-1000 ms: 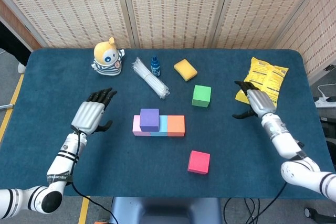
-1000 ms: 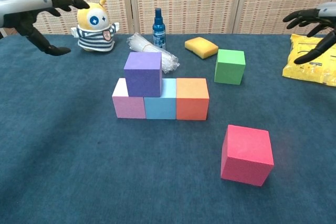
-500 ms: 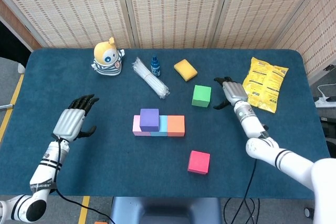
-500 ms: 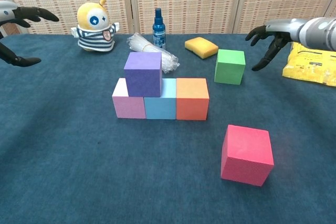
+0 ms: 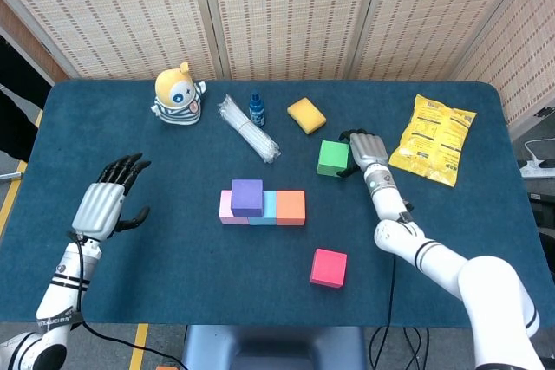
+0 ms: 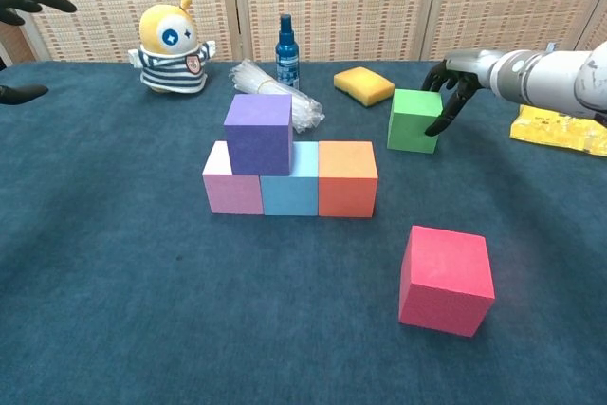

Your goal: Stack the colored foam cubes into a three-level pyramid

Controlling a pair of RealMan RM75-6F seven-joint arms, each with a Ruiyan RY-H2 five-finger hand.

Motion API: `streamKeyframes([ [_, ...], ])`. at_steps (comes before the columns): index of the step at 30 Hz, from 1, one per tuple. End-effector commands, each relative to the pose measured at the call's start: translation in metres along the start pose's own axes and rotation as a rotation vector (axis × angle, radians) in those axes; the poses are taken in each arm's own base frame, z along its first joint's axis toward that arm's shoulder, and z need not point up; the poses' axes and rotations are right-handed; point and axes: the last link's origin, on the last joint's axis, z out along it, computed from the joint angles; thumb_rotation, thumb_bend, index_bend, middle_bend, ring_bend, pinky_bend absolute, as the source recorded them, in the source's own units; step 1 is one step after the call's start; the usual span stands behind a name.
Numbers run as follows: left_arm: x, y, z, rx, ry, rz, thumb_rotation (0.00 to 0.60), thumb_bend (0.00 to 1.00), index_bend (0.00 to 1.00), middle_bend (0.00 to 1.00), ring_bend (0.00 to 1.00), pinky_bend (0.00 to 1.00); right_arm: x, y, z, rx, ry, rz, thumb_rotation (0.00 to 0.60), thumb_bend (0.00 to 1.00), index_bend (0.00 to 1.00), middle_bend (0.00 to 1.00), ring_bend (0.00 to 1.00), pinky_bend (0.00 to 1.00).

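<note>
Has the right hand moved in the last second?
Yes. The right hand has swung left across the table, away from the yellow snack bag, and now sits against the green cube.

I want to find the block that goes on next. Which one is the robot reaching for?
Look at the row of blocks in the middle of the blue table. Behind it and to the right sits a green block alone, with the right hand beside it. It is the only green one, next to the yellow sponge.
</note>
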Motion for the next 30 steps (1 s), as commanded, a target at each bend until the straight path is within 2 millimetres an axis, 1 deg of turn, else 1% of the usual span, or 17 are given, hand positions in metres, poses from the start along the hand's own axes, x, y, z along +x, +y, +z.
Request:
streamKeyframes([
  [1,0.004,-0.002,-0.004,-0.006,0.01,-0.016,0.6,0.34,0.13,0.05,0.0,0.1,-0.001,-0.007,0.005,-0.016,0.019,0.007,0.6,0.17,0.4,0.31,0.26,0.33],
  [6,0.008,-0.005,-0.009,-0.007,0.025,-0.029,0.6,0.34,0.13,0.05,0.0,0.1,-0.002,-0.012,0.01,-0.035,0.034,0.005,0.6,0.25,0.53,0.37,0.31,0.35],
  [9,0.011,-0.01,-0.013,-0.002,0.027,-0.019,0.6,0.34,0.13,0.05,0.0,0.1,0.007,-0.013,0.007,-0.02,0.047,0.012,0.6,0.28,0.59,0.42,0.34,0.36],
  [11,0.012,-0.013,-0.016,0.002,0.029,-0.005,0.6,0.34,0.13,0.05,0.0,0.1,0.017,-0.011,-0.001,0.006,0.06,0.006,0.6,0.3,0.6,0.43,0.35,0.36],
  [12,0.013,-0.015,-0.017,0.004,0.033,0.002,0.6,0.34,0.13,0.05,0.0,0.1,0.022,-0.009,-0.006,0.021,0.066,0.0,0.6,0.3,0.6,0.43,0.35,0.36],
  [15,0.014,-0.02,-0.021,0.018,0.044,0.028,0.6,0.34,0.13,0.05,0.0,0.1,0.043,-0.005,-0.033,0.074,0.086,-0.013,0.6,0.3,0.6,0.43,0.35,0.36],
  [18,0.014,-0.024,-0.025,0.029,0.046,0.054,0.6,0.34,0.14,0.05,0.0,0.1,0.063,-0.006,-0.068,0.125,0.086,-0.006,0.6,0.3,0.6,0.43,0.35,0.36],
  [20,0.014,-0.025,-0.027,0.03,0.041,0.07,0.6,0.34,0.14,0.05,0.0,0.1,0.069,-0.009,-0.086,0.147,0.075,-0.007,0.6,0.3,0.6,0.43,0.35,0.36],
  [22,0.015,-0.025,-0.029,0.03,0.035,0.083,0.6,0.34,0.14,0.05,0.0,0.1,0.072,-0.015,-0.104,0.173,0.052,-0.007,0.6,0.3,0.6,0.43,0.35,0.36],
  [25,0.013,-0.026,-0.031,0.024,0.027,0.099,0.6,0.34,0.14,0.05,0.0,0.1,0.069,-0.026,-0.124,0.215,0.008,-0.008,0.6,0.3,0.6,0.43,0.35,0.36],
  [28,0.011,-0.026,-0.033,0.018,0.027,0.101,0.6,0.34,0.14,0.05,0.0,0.1,0.061,-0.038,-0.135,0.25,-0.031,-0.015,0.6,0.3,0.6,0.43,0.35,0.36],
  [30,0.01,-0.025,-0.035,0.01,0.025,0.096,0.6,0.34,0.14,0.05,0.0,0.1,0.056,-0.048,-0.139,0.269,-0.052,-0.013,0.6,0.3,0.59,0.43,0.35,0.36],
])
